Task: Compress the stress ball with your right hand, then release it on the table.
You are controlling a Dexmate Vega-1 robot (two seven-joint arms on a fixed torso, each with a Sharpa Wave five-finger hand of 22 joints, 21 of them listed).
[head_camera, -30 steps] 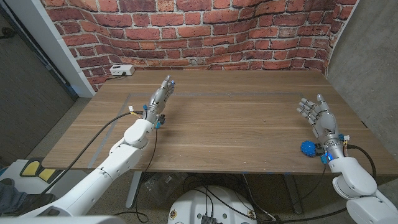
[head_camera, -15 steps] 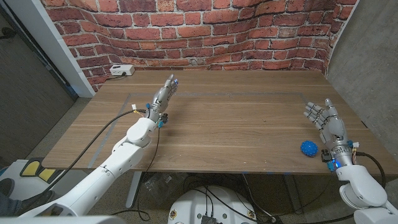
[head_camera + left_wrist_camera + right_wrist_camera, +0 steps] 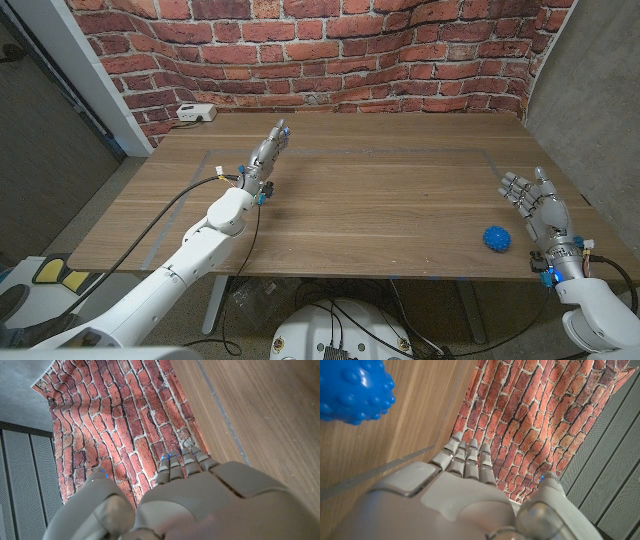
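Where bumps show, stress ball beside right hand.

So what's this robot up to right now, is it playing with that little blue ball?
It holds nothing at the moment. The spiky blue stress ball lies on the wooden table near its front right edge, and the robot's right hand hovers open just beside it, fingers apart, not touching it. The left hand is raised over the far left part of the table, fingers stretched out, holding nothing. A small white box sits at the back left corner.
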